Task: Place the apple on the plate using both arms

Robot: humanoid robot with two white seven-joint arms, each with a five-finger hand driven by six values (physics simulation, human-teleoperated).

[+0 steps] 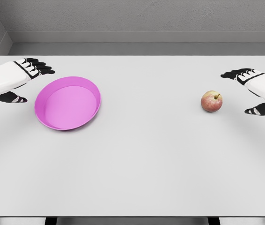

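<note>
A wide white bench (137, 164) fills nearly the whole head view, with a grey wall behind it. On its left side sits the pink plate (68, 103), a shallow oval dish with nothing in it. The left hand (15, 82) comes in from the left edge and hovers just beside the plate's rim, its dark fingers spread and gripping nothing. The right hand (256, 91) enters from the right edge, likewise spread with the thumb held apart below the fingers, holding nothing. The smallest thing is the apple (212, 101), red and yellow with its stem up, resting on the bench just beside the right hand and well apart from the plate.

By this picture the task has barely begun: the apple is not grasped, not lifted, and the plate waits bare. Left to do, I judge, is the grasp by the right hand, the carry across the bench, probably a handover to the left hand, and the placing. Nothing stands between apple and plate; the path is open bench.
</note>
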